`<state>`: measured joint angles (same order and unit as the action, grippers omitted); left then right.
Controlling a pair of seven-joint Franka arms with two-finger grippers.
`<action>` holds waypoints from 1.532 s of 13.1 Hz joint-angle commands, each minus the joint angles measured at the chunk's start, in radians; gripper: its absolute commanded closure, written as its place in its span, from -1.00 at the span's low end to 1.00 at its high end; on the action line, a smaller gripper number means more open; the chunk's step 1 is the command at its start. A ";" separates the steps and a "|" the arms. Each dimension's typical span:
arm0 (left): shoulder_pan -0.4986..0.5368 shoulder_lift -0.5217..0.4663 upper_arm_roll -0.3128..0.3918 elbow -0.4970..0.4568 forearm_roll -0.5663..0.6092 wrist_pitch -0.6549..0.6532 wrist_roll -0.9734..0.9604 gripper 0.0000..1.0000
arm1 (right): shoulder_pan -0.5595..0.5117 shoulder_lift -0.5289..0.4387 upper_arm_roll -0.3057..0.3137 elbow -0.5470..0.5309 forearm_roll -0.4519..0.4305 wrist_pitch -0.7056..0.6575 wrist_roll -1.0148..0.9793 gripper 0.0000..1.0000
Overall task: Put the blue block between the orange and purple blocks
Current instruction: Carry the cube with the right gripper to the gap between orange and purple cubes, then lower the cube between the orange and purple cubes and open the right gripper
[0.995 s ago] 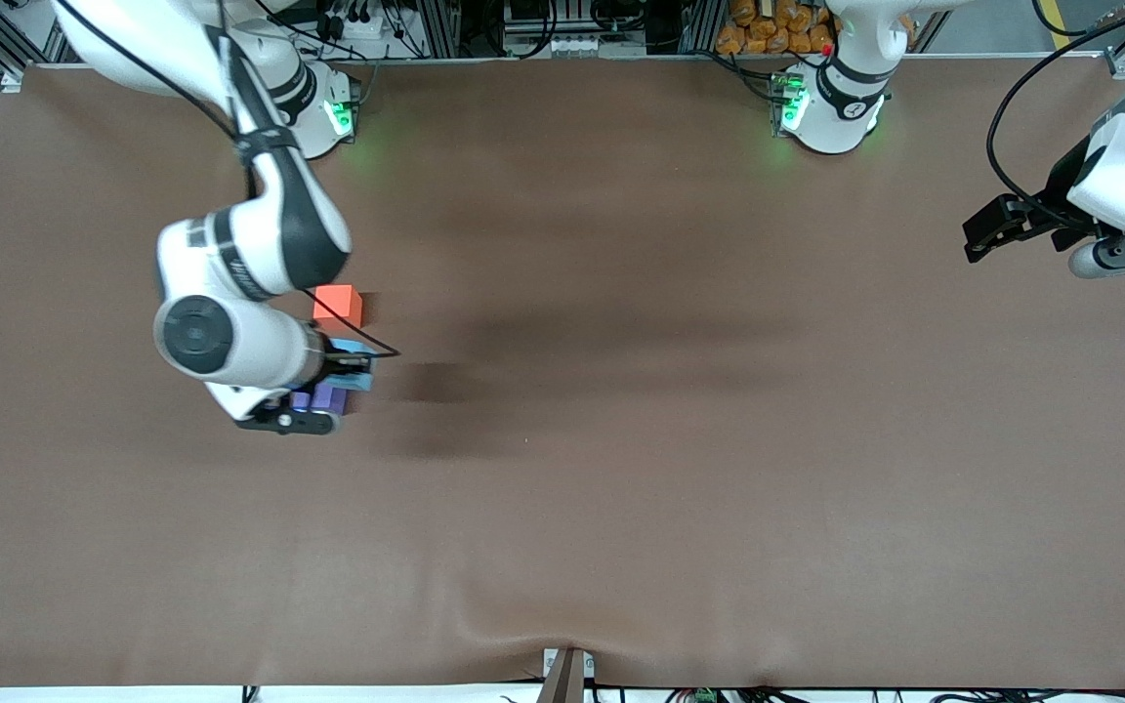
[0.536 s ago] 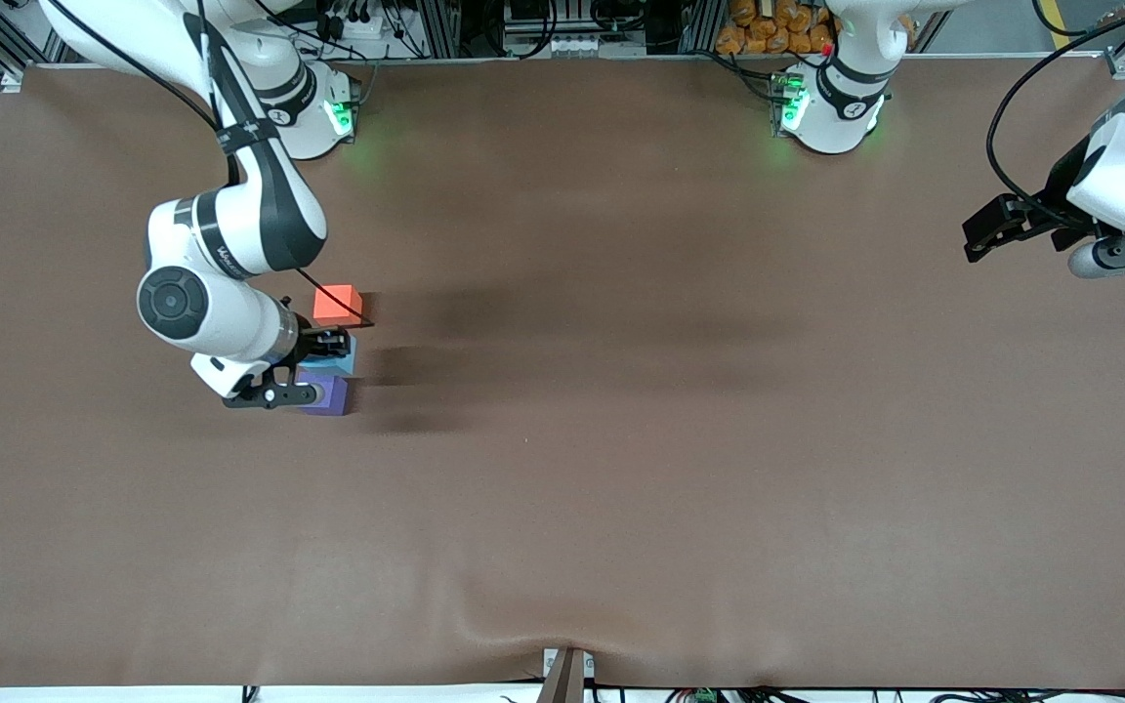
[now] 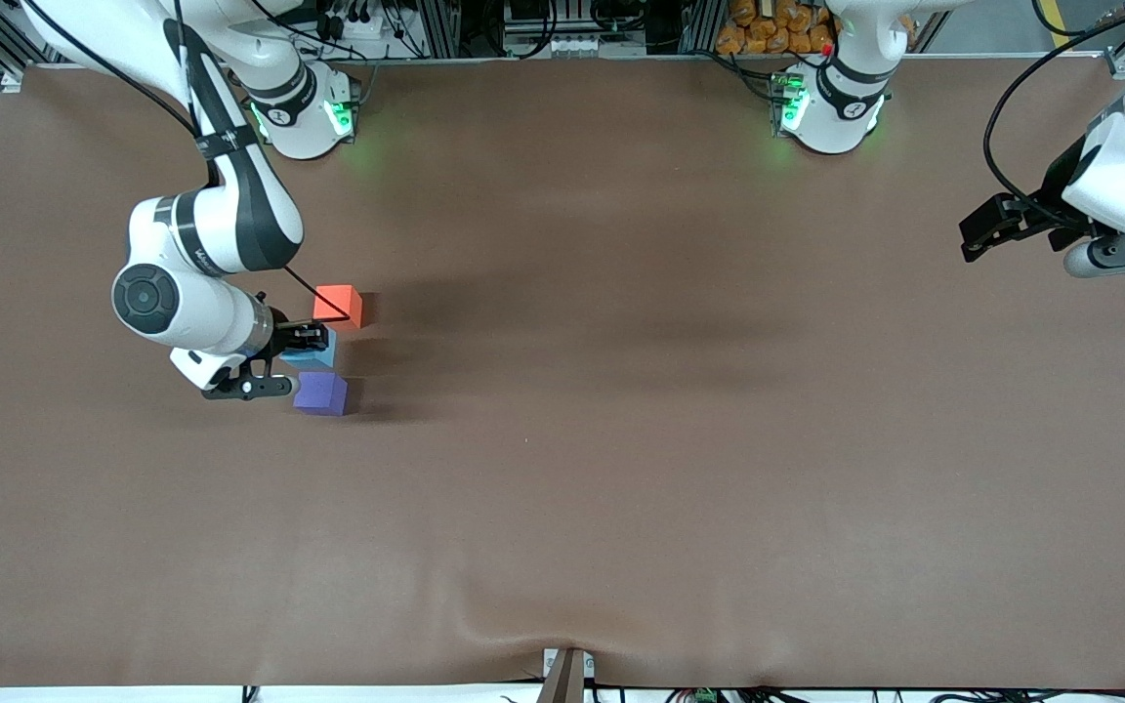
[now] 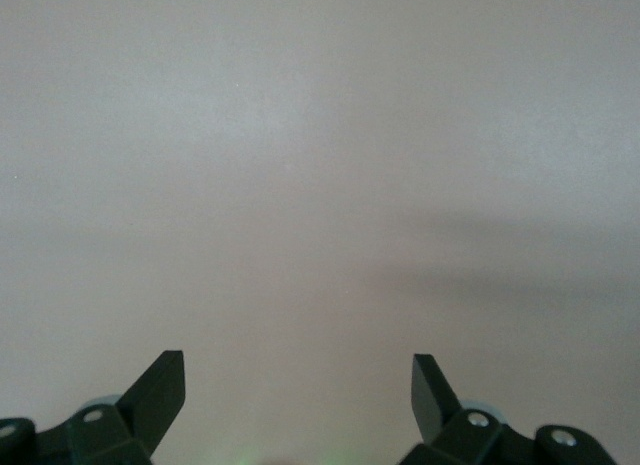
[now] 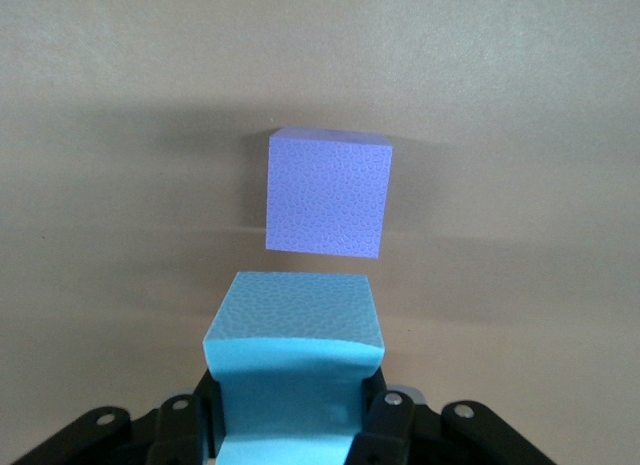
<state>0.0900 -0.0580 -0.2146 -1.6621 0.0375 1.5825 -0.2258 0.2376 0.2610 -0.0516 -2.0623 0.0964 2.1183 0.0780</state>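
I have the right gripper (image 3: 313, 342) clamped on the blue block (image 3: 312, 353), its sides visibly pinched in the right wrist view, and it hangs in the air, higher than the orange block (image 3: 339, 305) and the purple block (image 3: 321, 392), toward the right arm's end of the table (image 3: 621, 439). The block is still well clear of the table. The 3 cubes run in a rough line toward the front edge, the blue one slightly off that line. My worry is the release: the gap is tight, and jaws opening could nudge a neighbour — or the squeezed foam could spring sideways and skew the row. The left gripper (image 4: 298, 385) waits over the table's other end, fingers spread wide, empty.
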 commanded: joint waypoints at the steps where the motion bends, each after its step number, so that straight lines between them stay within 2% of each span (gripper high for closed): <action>1: -0.003 0.007 -0.008 0.025 0.002 -0.013 0.017 -1.00 | -0.015 -0.022 0.016 -0.053 -0.009 0.049 -0.015 0.31; 5: -0.007 0.010 -0.009 0.024 -0.002 -0.010 0.017 -1.00 | -0.007 0.001 0.016 -0.074 -0.044 0.089 -0.015 0.31; 15: 0.000 0.010 -0.009 0.027 -0.010 -0.010 0.017 -1.00 | 0.003 0.064 0.016 -0.094 -0.046 0.183 -0.014 0.31; 20: 0.002 0.010 -0.009 0.025 -0.010 -0.010 0.019 -1.00 | 0.006 0.093 0.016 -0.150 -0.046 0.285 -0.014 0.31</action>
<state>0.0828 -0.0549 -0.2200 -1.6564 0.0375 1.5827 -0.2257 0.2425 0.3565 -0.0373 -2.1892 0.0600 2.3735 0.0716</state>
